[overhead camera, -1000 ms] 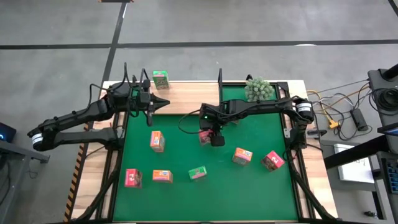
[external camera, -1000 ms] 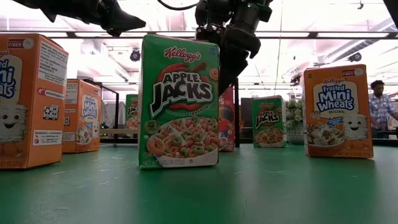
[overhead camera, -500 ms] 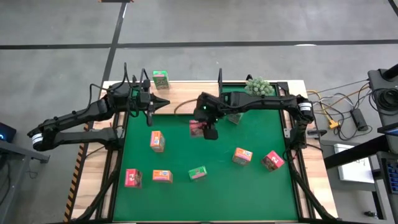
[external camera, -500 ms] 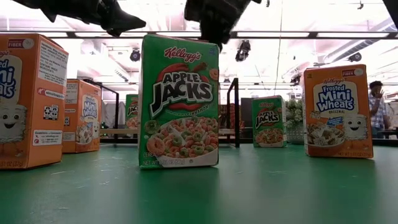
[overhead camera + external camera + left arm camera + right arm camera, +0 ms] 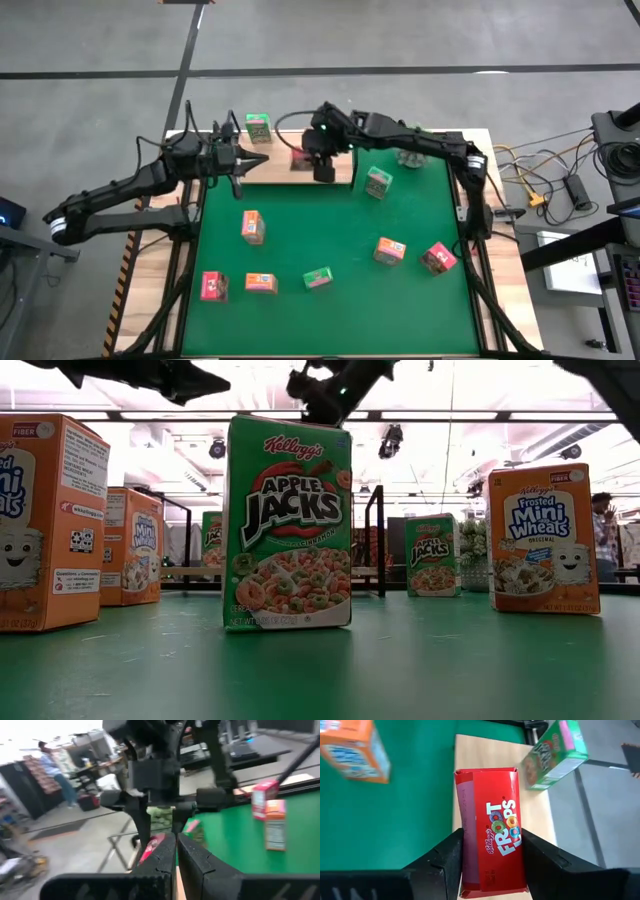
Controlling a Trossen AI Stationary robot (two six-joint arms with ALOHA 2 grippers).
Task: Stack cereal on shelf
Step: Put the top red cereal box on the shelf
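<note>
My right gripper (image 5: 318,160) hangs over the light wooden shelf (image 5: 280,145) at the table's far edge, shut on a red cereal box (image 5: 299,158). The right wrist view shows the box's printed top (image 5: 492,830) above the shelf board (image 5: 475,750). A green box (image 5: 258,127) stands on the shelf's far left part. Several more cereal boxes stand on the green mat, among them a green one (image 5: 378,183) and an orange one (image 5: 252,226). My left gripper (image 5: 243,163) waits shut and holds nothing, left of the red box and above the shelf. My right gripper pinches the red box between its two fingers, one on each broad face, with the printed top toward the wrist camera. The fingers (image 5: 447,860) slant down from the table's right side and lie along the box. The box hangs clear above the shelf board.
Pink-red (image 5: 213,286), orange (image 5: 261,284) and green (image 5: 317,278) boxes stand near the front. An orange (image 5: 390,250) and a pink-red one (image 5: 438,258) stand at the right. A small green plant (image 5: 415,152) stands at the far right. In the low view a green box (image 5: 290,525) stands close.
My right gripper has risen from the middle of the mat and gone toward the far-left, over the shelf. It has carried the red box along, lifted clear of the mat. The green box that its arm hid before now shows on the mat.
</note>
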